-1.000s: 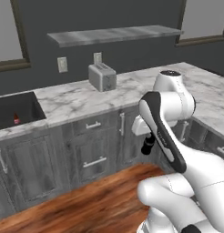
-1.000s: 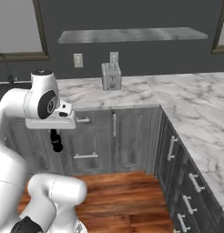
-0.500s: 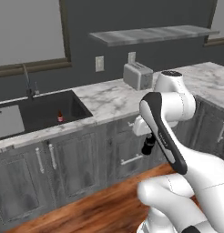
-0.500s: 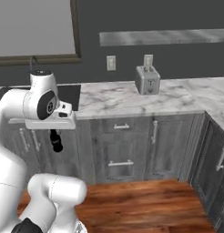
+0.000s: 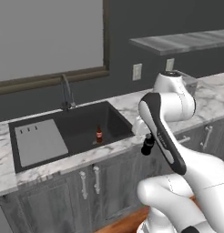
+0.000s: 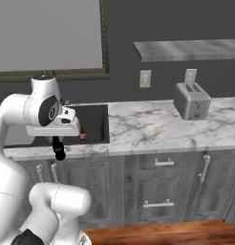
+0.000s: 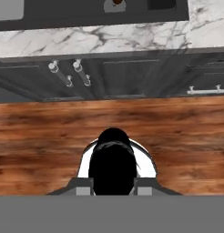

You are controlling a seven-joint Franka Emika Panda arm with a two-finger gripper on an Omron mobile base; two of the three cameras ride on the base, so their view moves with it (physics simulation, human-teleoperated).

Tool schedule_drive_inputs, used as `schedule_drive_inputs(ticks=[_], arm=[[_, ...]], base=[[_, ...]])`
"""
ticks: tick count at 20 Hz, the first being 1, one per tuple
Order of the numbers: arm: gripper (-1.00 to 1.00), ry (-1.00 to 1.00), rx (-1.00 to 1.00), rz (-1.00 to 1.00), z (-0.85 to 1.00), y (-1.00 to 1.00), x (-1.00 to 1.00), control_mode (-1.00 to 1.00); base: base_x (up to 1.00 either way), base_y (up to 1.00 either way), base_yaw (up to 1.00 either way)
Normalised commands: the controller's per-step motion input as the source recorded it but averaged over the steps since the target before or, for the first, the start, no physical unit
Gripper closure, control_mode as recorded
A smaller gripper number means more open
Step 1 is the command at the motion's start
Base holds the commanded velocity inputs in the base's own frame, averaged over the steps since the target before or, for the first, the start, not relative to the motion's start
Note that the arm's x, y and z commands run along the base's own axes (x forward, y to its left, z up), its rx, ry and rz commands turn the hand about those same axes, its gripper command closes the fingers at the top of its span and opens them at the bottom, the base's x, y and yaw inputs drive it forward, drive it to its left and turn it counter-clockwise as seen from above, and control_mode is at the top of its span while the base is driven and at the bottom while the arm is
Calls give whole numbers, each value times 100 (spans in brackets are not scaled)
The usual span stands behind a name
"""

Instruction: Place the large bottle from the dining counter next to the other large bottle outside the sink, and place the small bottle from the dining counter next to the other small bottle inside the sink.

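Holding the small black bottle [image 5: 147,144] in its closed pincer [image 5: 147,146] — arm before the desk [image 6: 153,127] — with a reddish-brown bottle [image 5: 99,135] standing inside the sink [image 5: 82,125].

The left base view looks forward and down from behind the arm onto the sink [image 5: 82,129] and marble tabletop [image 5: 132,102]. The right base view faces the same tabletop [image 6: 153,127] from the other side. The hand view points down at the wooden floor [image 7: 41,136] and cabinet fronts.
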Motion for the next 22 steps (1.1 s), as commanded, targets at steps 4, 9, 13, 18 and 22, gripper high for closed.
schedule_drive_inputs(ticks=[4, 9, 13, 18, 22], arm=[[100, 0, 0, 0, 0, 0, 0, 100], [100, 0, 0, 0, 0, 0, 0, 100], [100, 0, 0, 0, 0, 0, 0, 100], [100, 0, 0, 0, 0, 0, 0, 100], [100, 0, 0, 0, 0, 0, 0, 100]], base=[[77, 14, 3], [33, 6, 13], [21, 15, 19], [17, 12, 24], [30, 1, 25]])
